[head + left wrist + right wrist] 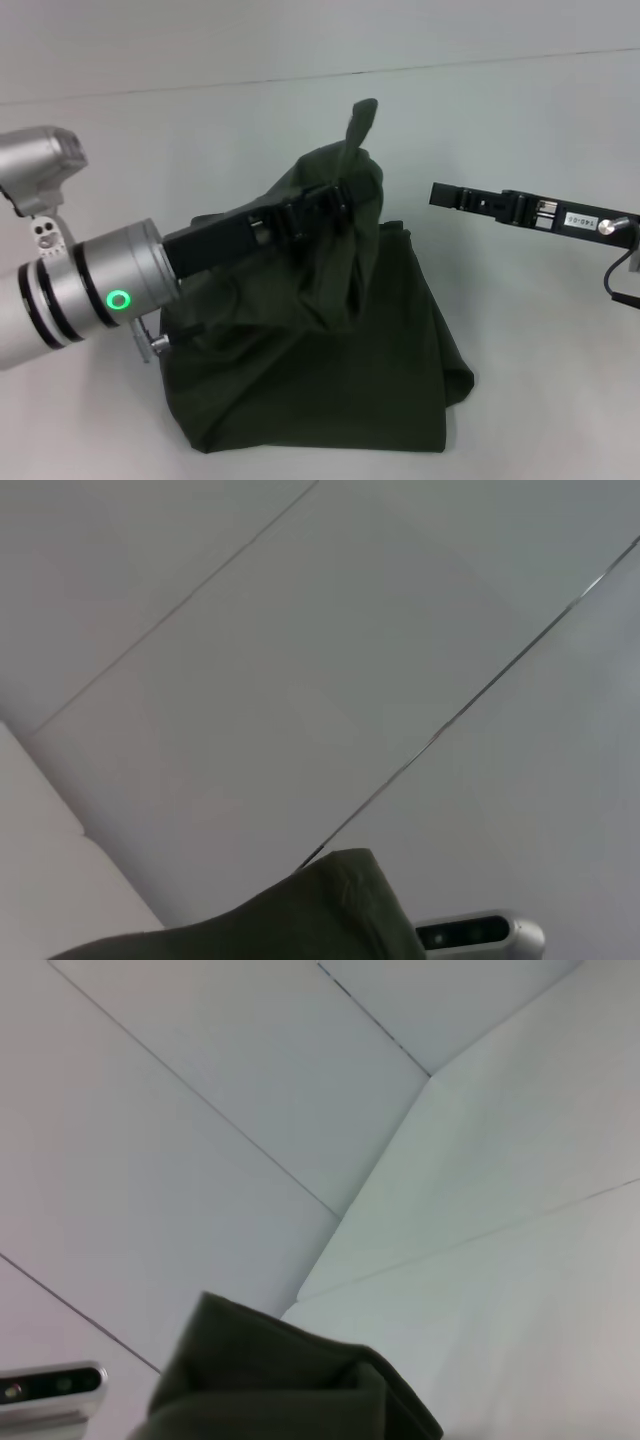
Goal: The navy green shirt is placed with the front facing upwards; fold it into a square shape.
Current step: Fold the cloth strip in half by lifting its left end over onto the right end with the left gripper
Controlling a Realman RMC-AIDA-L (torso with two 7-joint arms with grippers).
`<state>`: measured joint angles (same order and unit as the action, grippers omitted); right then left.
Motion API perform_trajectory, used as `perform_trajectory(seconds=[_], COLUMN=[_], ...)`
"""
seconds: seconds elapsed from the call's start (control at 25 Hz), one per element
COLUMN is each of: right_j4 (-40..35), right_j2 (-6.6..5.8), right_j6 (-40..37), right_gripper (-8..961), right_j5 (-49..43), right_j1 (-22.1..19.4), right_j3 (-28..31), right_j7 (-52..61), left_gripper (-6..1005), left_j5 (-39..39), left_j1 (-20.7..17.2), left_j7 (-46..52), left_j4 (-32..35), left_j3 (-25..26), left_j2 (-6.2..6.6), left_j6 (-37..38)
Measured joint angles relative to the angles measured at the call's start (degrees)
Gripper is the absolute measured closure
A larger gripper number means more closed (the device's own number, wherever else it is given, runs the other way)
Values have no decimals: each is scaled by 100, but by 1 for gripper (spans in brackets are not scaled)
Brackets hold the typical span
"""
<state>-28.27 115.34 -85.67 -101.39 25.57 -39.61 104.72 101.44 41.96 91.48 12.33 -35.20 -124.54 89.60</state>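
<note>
The navy green shirt lies bunched on the white table, plain dark side showing, with one part pulled up into a peak. My left gripper reaches in from the left and is shut on that raised cloth, which drapes over it. A fold of the shirt fills the lower edge of the left wrist view. My right gripper hovers level to the right of the raised cloth, a small gap away and touching nothing. The right wrist view shows the lifted shirt close by.
The white table spreads around the shirt on every side, with its back edge and a pale wall behind. A cable hangs by the right arm at the right edge.
</note>
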Motion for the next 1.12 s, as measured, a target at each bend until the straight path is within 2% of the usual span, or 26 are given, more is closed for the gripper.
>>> perform_trajectory(seconds=[0.36, 0.84, 1.12], right_j4=[-63, -130, -148], right_j2=[-21, -18, -26], right_j6=[-36, -83, -272], right_gripper=[559, 558, 558], right_j5=[15, 15, 14], right_j1=[19, 41, 1], right_j3=[37, 95, 490], right_j7=[-12, 27, -13], left_gripper=[976, 974, 876], left_j5=[21, 46, 24], left_j1=[150, 155, 112], left_j7=[-371, -468, -517], left_j4=[-567, -654, -654], left_j3=[-11, -22, -22], left_j2=[-9, -9, -9], left_j6=[-289, -167, -245])
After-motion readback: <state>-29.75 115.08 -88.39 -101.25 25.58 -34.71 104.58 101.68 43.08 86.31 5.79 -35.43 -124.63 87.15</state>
